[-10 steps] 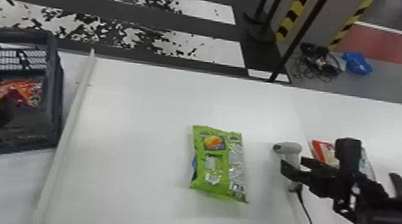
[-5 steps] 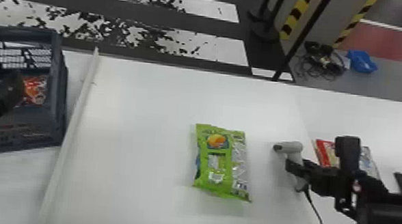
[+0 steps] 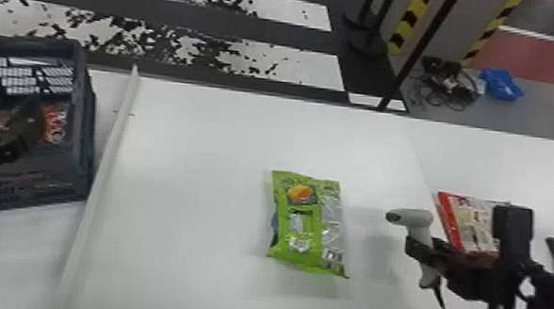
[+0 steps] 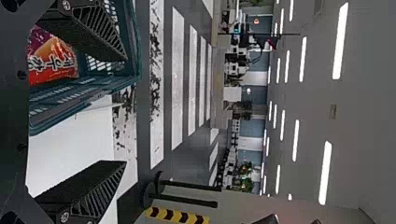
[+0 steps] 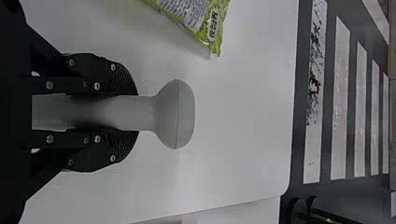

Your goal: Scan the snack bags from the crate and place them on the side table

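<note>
Snack bag [image 3: 306, 220], bright green with an orange picture on it, lies flat on the white tabletop [image 3: 204, 160], right of its middle and nearer the near edge than the far one. Right of it, close to the tabletop's right edge, the right gripper [image 3: 424, 250] has its two fingers closed around the handle of a pale grey hand scanner [image 3: 413, 218]. The scanner is above the tabletop, its nose turned left, and a black cable [image 3: 443, 304] hangs from the base of its handle, toward the near right corner.

Just beyond the tabletop's right edge, a red and white bag [image 3: 469, 223] lies on the side table [image 3: 544, 172], partly hidden by the right arm.

A long white strip [image 3: 108, 152] runs along the tabletop's left edge. On its left stands a dark crate [image 3: 29, 165] with slotted walls, and in the crate lies an orange-red bag [image 3: 58, 122]. The left gripper [image 3: 30, 120] is at the crate, covering part of that bag in the head view; the left wrist view shows its fingers [image 4: 79, 191] spread wide, one of them across the crate's opening.

Past the far edge, the dark floor [image 3: 299, 37] carries broad white stripes.
</note>
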Controlling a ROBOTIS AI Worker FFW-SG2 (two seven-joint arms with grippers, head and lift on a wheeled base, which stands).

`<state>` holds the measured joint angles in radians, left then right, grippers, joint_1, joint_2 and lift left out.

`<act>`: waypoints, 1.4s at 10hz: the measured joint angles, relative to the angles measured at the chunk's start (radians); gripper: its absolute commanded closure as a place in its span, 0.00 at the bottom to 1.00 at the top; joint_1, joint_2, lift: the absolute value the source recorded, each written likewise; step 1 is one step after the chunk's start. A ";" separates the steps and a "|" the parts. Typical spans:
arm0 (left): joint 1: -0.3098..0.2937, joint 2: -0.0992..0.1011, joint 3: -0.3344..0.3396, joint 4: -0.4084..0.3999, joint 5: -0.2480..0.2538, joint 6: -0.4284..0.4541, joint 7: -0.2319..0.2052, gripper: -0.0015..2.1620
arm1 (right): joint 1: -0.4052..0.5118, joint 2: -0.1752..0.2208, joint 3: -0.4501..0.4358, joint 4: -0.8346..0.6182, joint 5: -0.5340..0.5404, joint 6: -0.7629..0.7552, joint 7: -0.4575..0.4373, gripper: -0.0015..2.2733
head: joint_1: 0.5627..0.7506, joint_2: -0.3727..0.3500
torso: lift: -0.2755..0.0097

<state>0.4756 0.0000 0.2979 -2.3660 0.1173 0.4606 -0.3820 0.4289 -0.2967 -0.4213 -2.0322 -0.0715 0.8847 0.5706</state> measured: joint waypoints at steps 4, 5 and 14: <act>0.027 0.000 -0.025 0.033 -0.005 -0.071 0.011 0.04 | 0.148 0.086 -0.016 -0.228 -0.035 0.143 0.046 0.99 | 0.70 0.35 | 0.64; 0.037 0.000 -0.029 0.041 -0.005 -0.094 0.013 0.04 | 0.162 0.096 -0.013 -0.260 -0.055 0.187 0.060 0.99 | 0.70 0.38 | 0.64; 0.067 0.000 -0.057 0.077 -0.001 -0.142 0.013 0.05 | 0.174 0.113 0.074 -0.323 -0.079 0.290 0.081 0.99 | 0.70 0.49 | 0.64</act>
<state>0.5429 0.0000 0.2408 -2.2887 0.1161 0.3184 -0.3692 0.6032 -0.1838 -0.3476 -2.3548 -0.1501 1.1747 0.6519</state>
